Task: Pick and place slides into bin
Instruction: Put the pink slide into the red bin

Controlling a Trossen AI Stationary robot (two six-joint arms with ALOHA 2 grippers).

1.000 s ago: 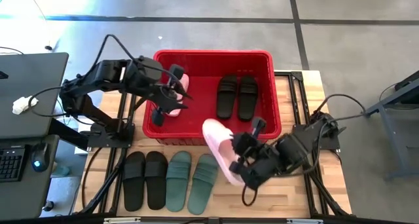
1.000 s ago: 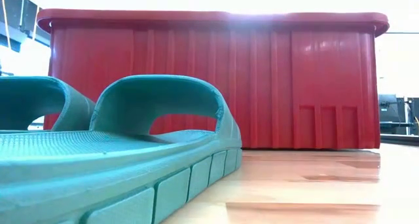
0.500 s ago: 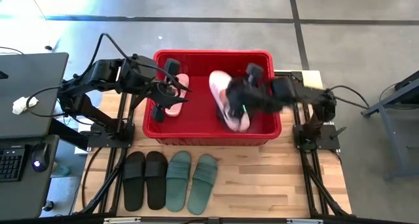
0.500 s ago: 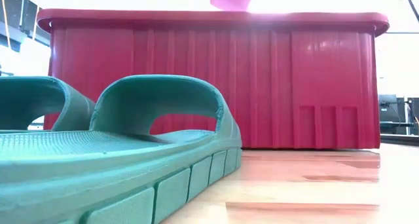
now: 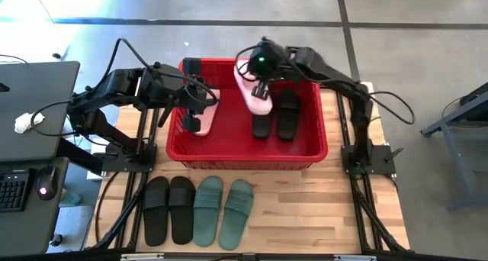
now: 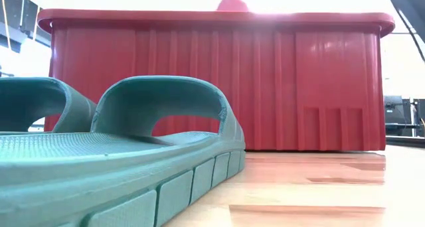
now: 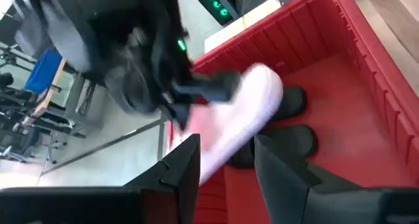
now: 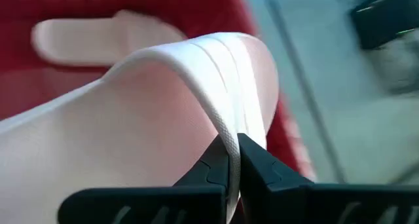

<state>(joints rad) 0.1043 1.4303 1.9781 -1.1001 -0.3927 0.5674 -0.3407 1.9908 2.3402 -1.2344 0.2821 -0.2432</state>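
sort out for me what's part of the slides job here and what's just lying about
Job:
- bin
- pink slide, pinched by the right gripper over the bin
- second pink slide in the bin, at the left gripper
- black pair in the bin
- black pair on table
- green pair

Lying about:
- keyboard
- mouse

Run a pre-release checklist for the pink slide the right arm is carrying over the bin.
1. Right end effector shut on the carried pink slide strap: ok.
2. Slide above the red bin, inside its rim: ok.
3. Black pair already in bin, partly under the drop spot: ok.
4. Left end effector clear of the right arm: cannot tell, close by.
5. Other pink slide lying in bin: ok.
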